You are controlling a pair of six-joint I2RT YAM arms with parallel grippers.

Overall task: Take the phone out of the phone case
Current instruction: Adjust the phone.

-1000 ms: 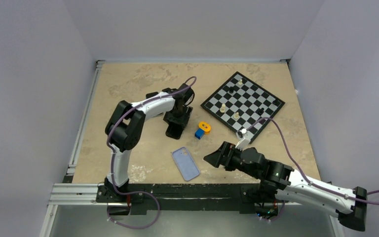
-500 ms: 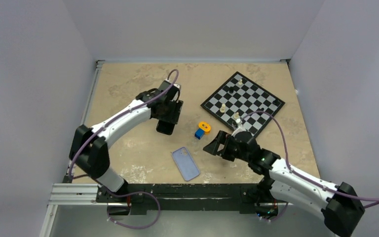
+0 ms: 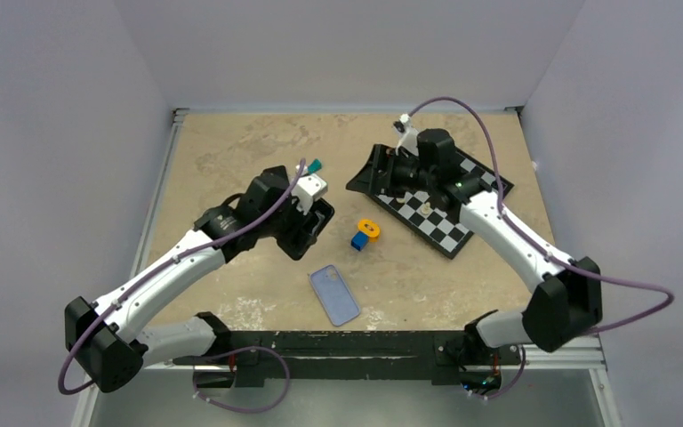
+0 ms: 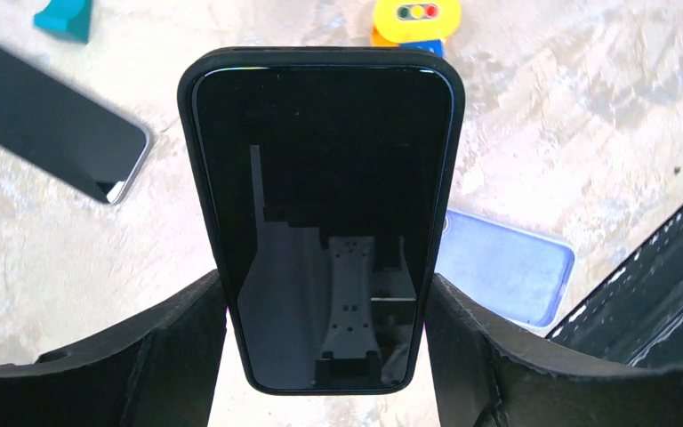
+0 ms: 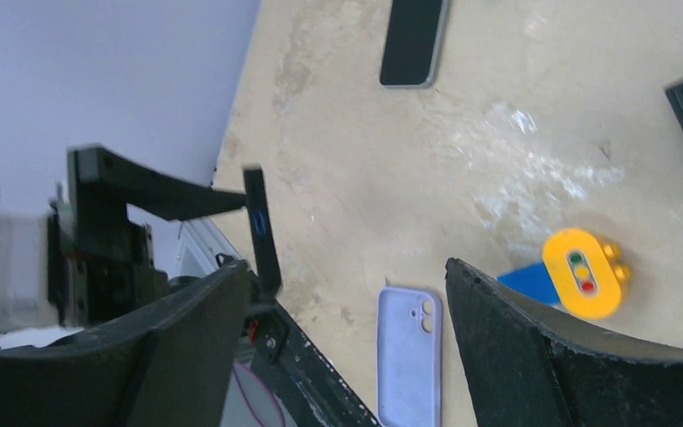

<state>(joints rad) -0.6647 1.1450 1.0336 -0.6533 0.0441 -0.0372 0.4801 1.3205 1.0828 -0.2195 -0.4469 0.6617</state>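
Observation:
A black phone (image 4: 320,205) sits screen-up in a black phone case (image 4: 188,133) and is held off the table. My left gripper (image 4: 325,294) is shut on the case's long sides, left of the table's middle (image 3: 307,227). In the right wrist view the cased phone (image 5: 261,227) shows edge-on. My right gripper (image 3: 373,171) hangs high over the left corner of the chessboard, open (image 5: 347,267), with nothing between its fingers.
A lilac phone case (image 3: 334,295) lies open side up near the front edge. A yellow and blue toy (image 3: 365,233) sits mid-table. The chessboard (image 3: 462,218) with pieces is at back right. A bare dark phone (image 4: 53,124) lies flat on the table, with a teal piece (image 3: 314,165) nearby.
The right arm swung from the front of the table up and back over the chessboard. The left arm rose, still holding the cased phone near the same spot.

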